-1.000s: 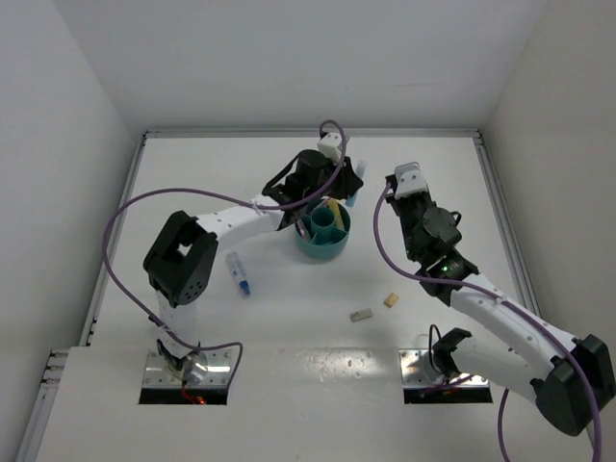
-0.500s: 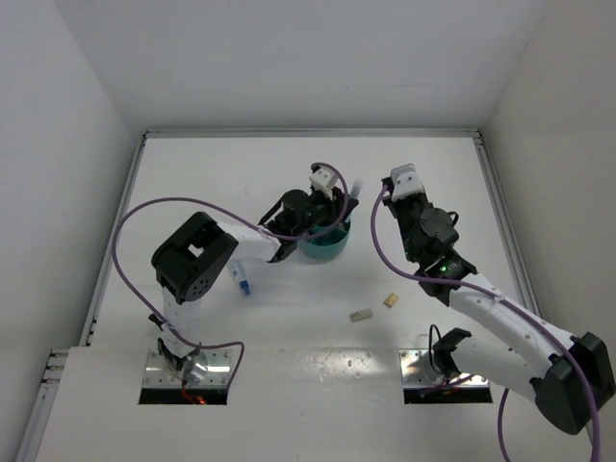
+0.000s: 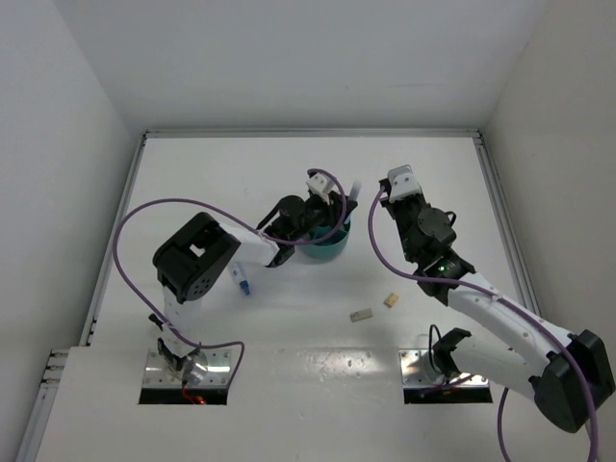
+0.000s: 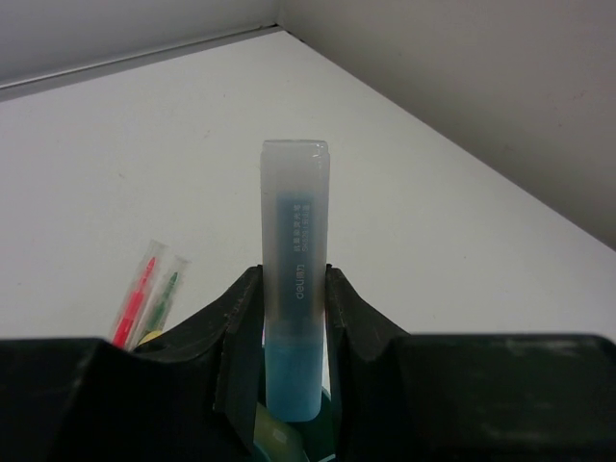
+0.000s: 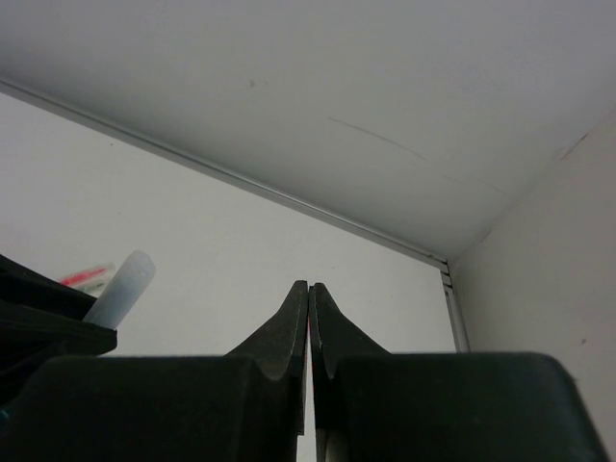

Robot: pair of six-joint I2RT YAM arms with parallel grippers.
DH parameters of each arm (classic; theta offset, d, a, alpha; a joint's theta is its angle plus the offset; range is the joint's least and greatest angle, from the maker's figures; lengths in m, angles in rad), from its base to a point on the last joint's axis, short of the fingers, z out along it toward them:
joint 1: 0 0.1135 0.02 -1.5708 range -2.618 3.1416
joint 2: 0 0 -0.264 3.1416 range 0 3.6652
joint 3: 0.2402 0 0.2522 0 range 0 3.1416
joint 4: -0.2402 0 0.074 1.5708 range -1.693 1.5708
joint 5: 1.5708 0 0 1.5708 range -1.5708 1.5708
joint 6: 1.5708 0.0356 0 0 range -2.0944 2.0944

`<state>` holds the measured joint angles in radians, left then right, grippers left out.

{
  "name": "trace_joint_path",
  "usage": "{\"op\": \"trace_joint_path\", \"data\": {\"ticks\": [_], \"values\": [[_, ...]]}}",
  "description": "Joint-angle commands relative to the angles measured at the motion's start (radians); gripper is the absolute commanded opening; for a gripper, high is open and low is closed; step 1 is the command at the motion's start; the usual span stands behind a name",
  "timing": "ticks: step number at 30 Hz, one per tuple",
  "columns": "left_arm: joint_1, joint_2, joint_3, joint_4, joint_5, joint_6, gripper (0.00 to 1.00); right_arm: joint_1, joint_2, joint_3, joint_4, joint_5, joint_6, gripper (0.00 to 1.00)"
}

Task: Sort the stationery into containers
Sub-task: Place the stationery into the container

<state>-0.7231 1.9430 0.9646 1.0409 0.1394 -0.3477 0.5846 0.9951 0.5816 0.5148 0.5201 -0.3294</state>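
Jaws of the left gripper (image 4: pixel 294 289) are clamped on the blue marker (image 4: pixel 295 221), whose clear cap sticks out past the fingertips, and the gripper is held over the teal organiser (image 3: pixel 325 252). Those of the right gripper (image 5: pixel 308 291) are pressed together on nothing, at 2 o'clock of the organiser. A pink pen (image 4: pixel 135 300) and a green pen (image 4: pixel 166 294) are seen at 9 o'clock of the held marker. On the worktop (image 3: pixel 289 327), a pale marker (image 3: pixel 241 277) lies at 8 o'clock of the organiser. A tan block (image 3: pixel 391 299) and a grey block (image 3: pixel 361 315) lie at 5 o'clock.

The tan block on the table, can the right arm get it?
Probably yes. The tan block lies on the table apart from the grey block, with nothing over it. The right gripper is shut and empty, pointing away, so it would have to swing back and open first.
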Motion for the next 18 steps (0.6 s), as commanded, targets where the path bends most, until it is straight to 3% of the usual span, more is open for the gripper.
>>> {"op": "trace_joint_path", "data": {"ticks": [1, 7, 10, 13, 15, 18], "values": [[0.002, 0.004, -0.003, 0.074, -0.001, 0.029, 0.00, -0.005, -0.001, -0.002, 0.036, -0.006, 0.026, 0.00], [0.002, 0.022, 0.028, 0.009, -0.026, 0.038, 0.00, -0.005, -0.001, -0.002, 0.036, -0.015, 0.026, 0.00], [0.002, 0.022, 0.028, -0.002, -0.038, 0.038, 0.06, -0.005, -0.001, -0.002, 0.036, -0.015, 0.026, 0.00], [0.011, 0.022, 0.028, -0.002, -0.047, 0.029, 0.22, -0.005, -0.001, -0.002, 0.036, -0.015, 0.026, 0.00], [0.011, 0.022, 0.028, -0.012, -0.047, 0.029, 0.39, -0.005, -0.001, -0.002, 0.036, -0.015, 0.026, 0.00], [0.011, 0.022, 0.040, -0.039, -0.057, 0.029, 0.47, -0.005, -0.001, -0.002, 0.036, -0.015, 0.026, 0.00]]}}
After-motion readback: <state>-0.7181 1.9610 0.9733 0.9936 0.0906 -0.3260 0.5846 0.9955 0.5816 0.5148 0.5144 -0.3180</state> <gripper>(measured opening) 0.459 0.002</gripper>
